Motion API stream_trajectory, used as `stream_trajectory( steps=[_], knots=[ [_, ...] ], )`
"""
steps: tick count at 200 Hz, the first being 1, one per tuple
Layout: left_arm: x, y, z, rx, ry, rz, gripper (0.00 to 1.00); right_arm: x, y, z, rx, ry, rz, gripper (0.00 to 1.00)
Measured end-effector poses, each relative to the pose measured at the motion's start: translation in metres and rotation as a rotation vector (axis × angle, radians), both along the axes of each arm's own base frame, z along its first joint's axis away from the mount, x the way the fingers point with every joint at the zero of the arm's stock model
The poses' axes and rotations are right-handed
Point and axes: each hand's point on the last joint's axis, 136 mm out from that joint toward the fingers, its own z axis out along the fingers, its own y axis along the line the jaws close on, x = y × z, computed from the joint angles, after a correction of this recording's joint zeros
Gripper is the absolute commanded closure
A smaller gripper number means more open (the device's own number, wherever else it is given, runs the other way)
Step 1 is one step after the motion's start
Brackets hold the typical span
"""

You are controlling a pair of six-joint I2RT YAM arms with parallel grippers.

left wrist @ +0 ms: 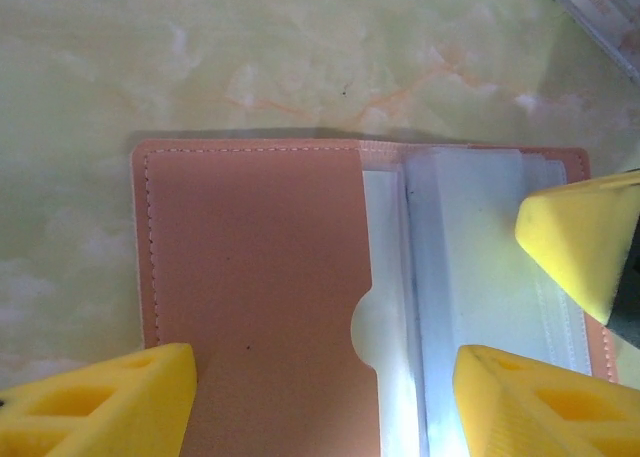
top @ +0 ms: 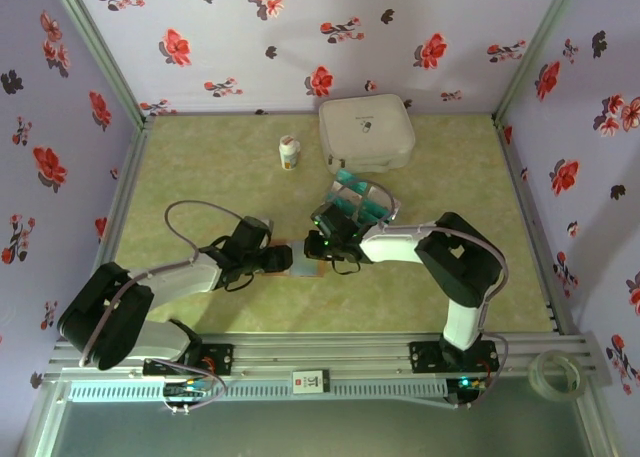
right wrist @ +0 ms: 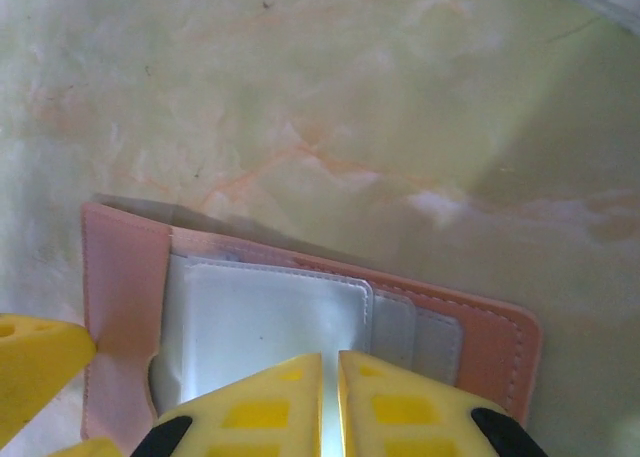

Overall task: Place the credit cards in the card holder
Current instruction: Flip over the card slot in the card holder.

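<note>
— Finding the card holder [top: 300, 262] where?
— Lying open on the green surface [top: 200, 177], between middle and near edge, inside floral lilac walls [top: 400, 17].
— Checking the left gripper [left wrist: 325, 362]?
— Gaping wide over it.
— The right gripper [right wrist: 331, 362]?
— Pinching shut above its pale pocket; spotting the credit cards [top: 358, 199] piled beyond.

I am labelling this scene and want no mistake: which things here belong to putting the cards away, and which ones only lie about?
Belong to the job: credit cards, piled mid-table; card holder, lying open.
Only lying about: white case; small white bottle; tape roll at the near edge.
</note>
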Motion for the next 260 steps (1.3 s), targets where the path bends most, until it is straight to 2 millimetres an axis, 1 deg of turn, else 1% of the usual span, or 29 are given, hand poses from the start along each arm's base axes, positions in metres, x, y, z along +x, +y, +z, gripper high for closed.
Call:
stream_trajectory(
  steps=[70, 108, 149, 176, 203, 214, 227, 243, 260],
  knots=[
    [-0.005, 0.0, 0.001, 0.069, -0.014, -0.041, 0.29, 0.003, 0.008, 0.0, 0.041, 0.005, -0.008, 0.88],
    [-0.009, -0.004, 0.004, 0.094, -0.028, -0.072, 0.28, 0.003, 0.009, 0.001, 0.05, 0.008, -0.012, 0.88],
    [-0.008, -0.009, 0.006, 0.13, -0.053, -0.103, 0.29, 0.004, 0.01, 0.001, 0.057, 0.006, -0.014, 0.88],
    [-0.009, -0.01, 0.002, 0.174, -0.057, -0.124, 0.29, 0.004, 0.011, 0.001, 0.061, 0.009, -0.016, 0.88],
    [-0.012, -0.006, -0.007, 0.231, -0.049, -0.14, 0.31, 0.004, 0.011, 0.002, 0.063, 0.01, -0.017, 0.86],
    [-0.012, -0.006, -0.009, 0.245, -0.05, -0.142, 0.31, 0.003, 0.012, 0.002, 0.064, 0.011, -0.016, 0.84],
    [-0.012, -0.006, -0.01, 0.256, -0.055, -0.145, 0.31, 0.003, 0.012, 0.002, 0.065, 0.012, -0.016, 0.79],
    [-0.011, -0.006, -0.01, 0.265, -0.056, -0.143, 0.31, 0.003, 0.013, 0.004, 0.07, 0.011, -0.011, 0.68],
    [-0.01, -0.006, -0.011, 0.27, -0.059, -0.143, 0.31, 0.003, 0.013, 0.011, 0.079, 0.006, -0.012, 0.58]
  ],
)
